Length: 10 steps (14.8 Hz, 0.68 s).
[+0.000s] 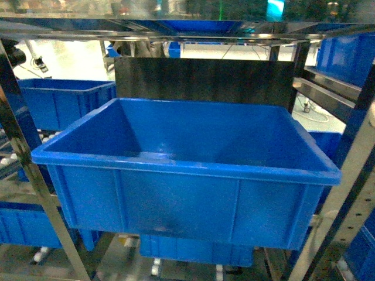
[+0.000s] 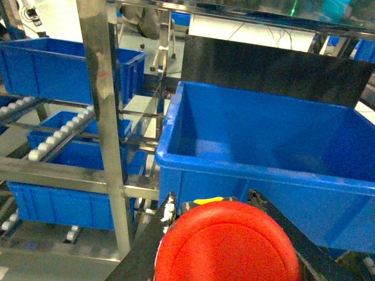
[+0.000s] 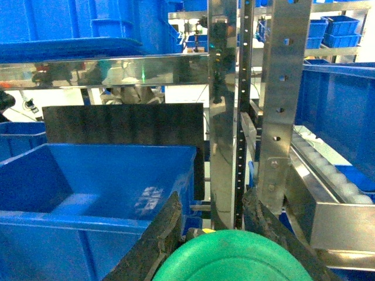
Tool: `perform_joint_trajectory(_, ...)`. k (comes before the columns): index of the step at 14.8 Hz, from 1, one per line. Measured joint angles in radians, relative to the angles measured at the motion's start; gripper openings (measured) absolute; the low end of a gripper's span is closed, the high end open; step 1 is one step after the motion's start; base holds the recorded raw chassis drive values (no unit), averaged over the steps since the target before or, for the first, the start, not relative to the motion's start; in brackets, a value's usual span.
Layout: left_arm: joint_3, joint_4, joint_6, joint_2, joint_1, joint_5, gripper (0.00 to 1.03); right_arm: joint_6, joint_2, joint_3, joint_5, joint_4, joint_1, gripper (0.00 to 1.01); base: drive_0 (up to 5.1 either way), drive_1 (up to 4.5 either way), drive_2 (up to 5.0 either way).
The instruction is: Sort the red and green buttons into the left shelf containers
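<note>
Directly ahead of you, between two steel shelf uprights (image 1: pixel 26 161), the large bright-blue plastic bin (image 1: pixel 176 164) presents its flanged rim with open room above and nothing visible inside. Your left gripper (image 2: pixel 225 234) is clamped on the red domed push-button (image 2: pixel 228 246) just before that rim. Your right gripper (image 3: pixel 228 246) grasps the green domed push-button (image 3: pixel 234 257) beside the bin's right corner, near a perforated steel post (image 3: pixel 281 105).
</note>
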Motion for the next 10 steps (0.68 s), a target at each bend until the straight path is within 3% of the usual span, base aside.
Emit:
perform_joint_trajectory(7,0.000,0.000,0.000,0.000,0.000,0.000,0.30,0.000,0.000,0.000,0.000,0.003,0.000,0.28,-3.3,4.91,-1.5)
perform_joint_trajectory(10,0.000,0.000,-0.001,0.001,0.000,-0.006,0.30,0.000,0.001,0.000,-0.004,0.005,0.000,0.28,0.0,0.91,-0.9)
